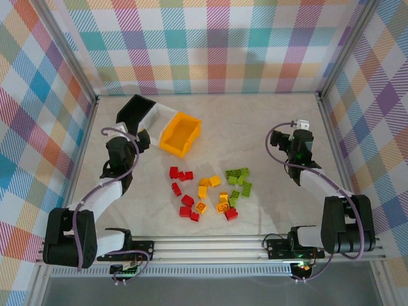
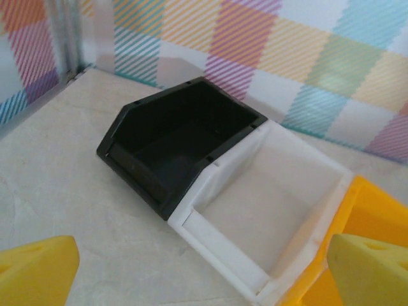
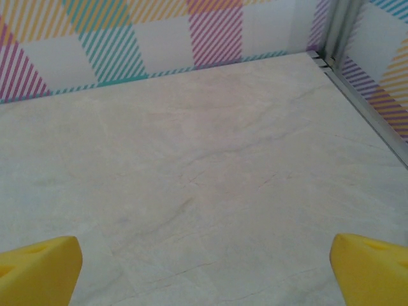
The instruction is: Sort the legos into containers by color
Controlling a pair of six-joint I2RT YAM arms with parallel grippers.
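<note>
Slanting diagonally, containers (image 1: 180,132) in row; fronts seemingly near-left

bright, even overhead light; soft shadows; near yellow fingers (image 2: 35,271) slightly blurred.

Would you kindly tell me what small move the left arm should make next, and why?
Probably swing the left tool over to the red bricks: it is open and empty beside the black bin, and every brick lies loose on the table, none in a bin.
</note>
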